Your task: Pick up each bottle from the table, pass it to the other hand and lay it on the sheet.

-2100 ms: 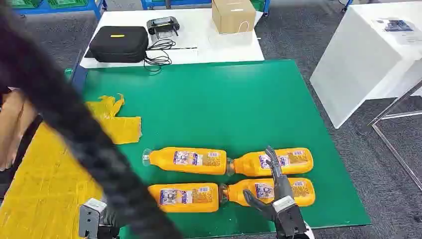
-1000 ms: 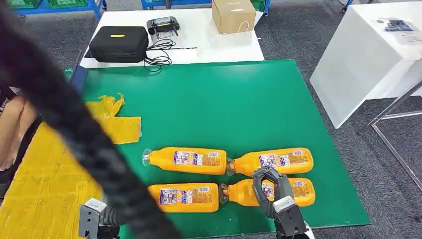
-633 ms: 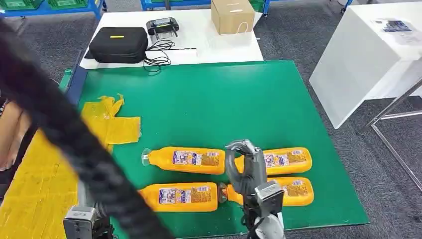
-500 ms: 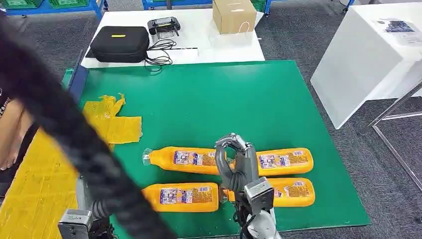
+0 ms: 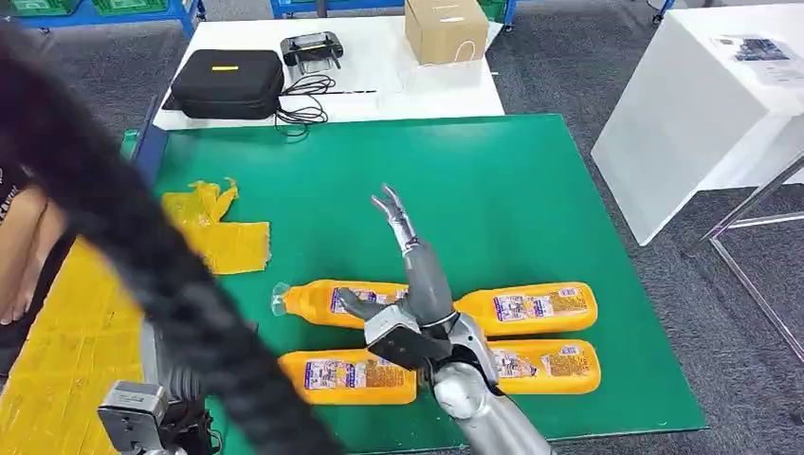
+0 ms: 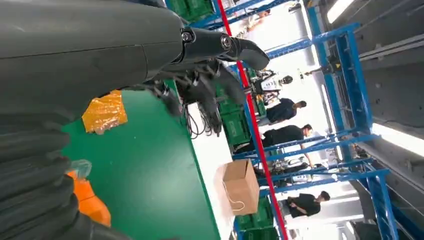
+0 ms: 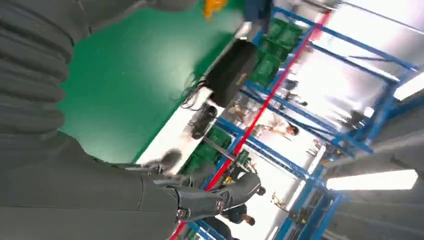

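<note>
Head view: green table point(image 5: 493, 180) has open surface across its far half and right side; four orange bottles lie in a two-by-two block near the front edge; far-left bottle point(image 5: 327, 301) and far-right bottle point(image 5: 531, 307) lie base to neck, near-left bottle point(image 5: 346, 373) and near-right bottle point(image 5: 550, 364) the same; all on their sides, orange body, printed label, clear cap end; none on the yellow sheet point(image 5: 66, 341), which lies off the table's left edge with a crumpled flap point(image 5: 213, 232) on the green; right hand point(image 5: 410, 275) is raised over the middle of the block, fingers point(image 5: 393, 210) stretched out straight and apart, thumb out to the side, holding nothing; right forearm covers where the bottles meet; left hand point(image 6: 200, 75) in the left wrist view has fingers loosely bent, nothing in them; left wrist housing sits low by the front-left corner; thick black cable point(image 5: 123, 237), blurred, crosses the left of the picture; white table point(image 5: 398, 85) butts the far edge, carrying a black case point(image 5: 228, 83), a controller point(image 5: 311, 47), a coiled cord point(image 5: 303, 104) and a cardboard box point(image 5: 444, 28), closed, contents hidden; white cabinet point(image 5: 702, 104) stands right, apart from the table by a strip of floor; a person's arm point(image 5: 24, 246) at far left.
</note>
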Controlling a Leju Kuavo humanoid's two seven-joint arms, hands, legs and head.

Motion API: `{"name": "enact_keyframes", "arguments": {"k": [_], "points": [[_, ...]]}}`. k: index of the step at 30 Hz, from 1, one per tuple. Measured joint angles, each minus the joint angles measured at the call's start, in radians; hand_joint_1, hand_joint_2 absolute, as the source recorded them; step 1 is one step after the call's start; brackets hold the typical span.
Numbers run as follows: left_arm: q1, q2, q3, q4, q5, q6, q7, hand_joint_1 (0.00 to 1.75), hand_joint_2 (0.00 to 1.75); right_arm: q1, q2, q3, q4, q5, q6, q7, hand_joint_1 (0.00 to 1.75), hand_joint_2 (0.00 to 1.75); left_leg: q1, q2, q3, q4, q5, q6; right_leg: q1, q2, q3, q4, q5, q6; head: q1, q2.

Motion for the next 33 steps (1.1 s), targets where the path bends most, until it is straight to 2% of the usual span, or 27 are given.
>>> {"name": "enact_keyframes", "arguments": {"k": [5, 9, 18, 24, 33], "points": [[-0.020, 0.000, 0.002, -0.003, -0.006, -0.023, 0.022, 0.00, 1.75, -0.122, -0.014, 0.093, 0.119, 0.283, 0.103, 0.163, 0.00, 1.75, 0.000, 0.000, 0.000, 0.000, 0.000, 0.000, 0.000, 0.000, 0.000, 0.000, 0.000, 0.000, 0.000, 0.000], [-0.027, 0.000, 0.006, -0.009, -0.011, -0.031, 0.030, 0.00, 1.75, -0.208, -0.015, 0.183, 0.246, 0.416, 0.165, 0.237, 0.00, 1.75, 0.000, 0.000, 0.000, 0.000, 0.000, 0.000, 0.000, 0.000, 0.000, 0.000, 0.000, 0.000, 0.000, 0.000], [-0.027, -0.008, 0.031, -0.016, -0.011, -0.045, 0.032, 0.00, 1.75, -0.296, -0.015, 0.297, 0.461, 0.518, 0.221, 0.326, 0.00, 1.75, 0.000, 0.000, 0.000, 0.000, 0.000, 0.000, 0.000, 0.000, 0.000, 0.000, 0.000, 0.000, 0.000, 0.000], [-0.029, -0.012, 0.035, -0.016, -0.010, -0.048, 0.036, 0.00, 1.75, -0.326, -0.014, 0.327, 0.545, 0.543, 0.230, 0.352, 0.00, 1.75, 0.000, 0.000, 0.000, 0.000, 0.000, 0.000, 0.000, 0.000, 0.000, 0.000, 0.000, 0.000, 0.000, 0.000], [-0.032, -0.022, 0.036, -0.014, -0.022, -0.060, 0.061, 0.00, 1.75, -0.356, -0.005, 0.338, 0.653, 0.649, 0.229, 0.476, 0.00, 1.75, 0.000, 0.000, 0.000, 0.000, 0.000, 0.000, 0.000, 0.000, 0.000, 0.000, 0.000, 0.000, 0.000, 0.000]]}}
